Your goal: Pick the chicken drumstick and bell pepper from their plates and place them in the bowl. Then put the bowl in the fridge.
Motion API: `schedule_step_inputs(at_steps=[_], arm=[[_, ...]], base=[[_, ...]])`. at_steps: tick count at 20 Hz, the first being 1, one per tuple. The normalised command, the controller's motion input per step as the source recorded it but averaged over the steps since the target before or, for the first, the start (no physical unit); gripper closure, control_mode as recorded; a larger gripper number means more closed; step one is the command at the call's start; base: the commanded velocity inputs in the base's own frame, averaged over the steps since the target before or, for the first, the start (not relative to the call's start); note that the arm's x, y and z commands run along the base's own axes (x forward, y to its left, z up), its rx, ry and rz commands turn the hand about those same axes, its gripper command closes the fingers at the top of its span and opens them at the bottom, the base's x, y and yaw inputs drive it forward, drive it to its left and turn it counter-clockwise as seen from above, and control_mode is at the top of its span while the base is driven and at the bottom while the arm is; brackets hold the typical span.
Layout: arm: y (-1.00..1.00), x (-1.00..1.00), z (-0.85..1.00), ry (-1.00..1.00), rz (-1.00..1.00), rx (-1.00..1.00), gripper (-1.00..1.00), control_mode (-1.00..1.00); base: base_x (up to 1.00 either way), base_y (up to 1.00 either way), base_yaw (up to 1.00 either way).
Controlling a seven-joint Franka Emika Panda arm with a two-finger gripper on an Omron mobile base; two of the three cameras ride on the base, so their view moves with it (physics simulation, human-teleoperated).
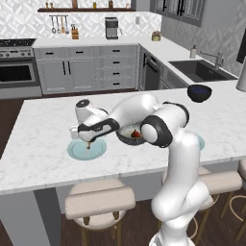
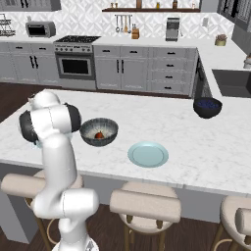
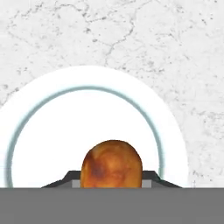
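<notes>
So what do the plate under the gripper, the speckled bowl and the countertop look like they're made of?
Plate: probably glazed ceramic, smooth and pale with a teal ring near the rim. Bowl: stoneware-like, dark speckled outside, lighter matte inside; the bell pepper sits in it. Countertop: marble or similar stone, white with grey veining, polished. The chicken drumstick looks browned and slightly glossy. All rendered, so materials are guesses.

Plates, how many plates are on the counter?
2. One plate sits under the gripper with the chicken drumstick held above it. The other plate lies bare, right of the grey bowl. The arm may hide more.
</notes>
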Motion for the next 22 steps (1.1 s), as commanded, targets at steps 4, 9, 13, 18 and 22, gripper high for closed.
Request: schedule_step_inputs(at_steps=[4,9,13,18,22], arm=[[-0.82,-0.24,0.89,-0.01,0.00,0.00,1.00,-1.00],[-1.00,-0.01,0.74,0.00,-0.01,0.00,1.00,-1.00],[-0.98,0.03,0.16,0.00,-0.03,-0.05,1.00,-1.00],[-0.96,0.27,-0.03,0.07,-0.01,-0.05,1.00,-1.00],[-0.62,0.53,-0.26,0.08,0.00,0.00,1.00,-1.00]], base=[[0.00,0.00,0.00],[0.00,0.00,0.00],[0.00,0.00,0.00],[0.00,0.00,0.00],[0.00,0.00,0.00]])
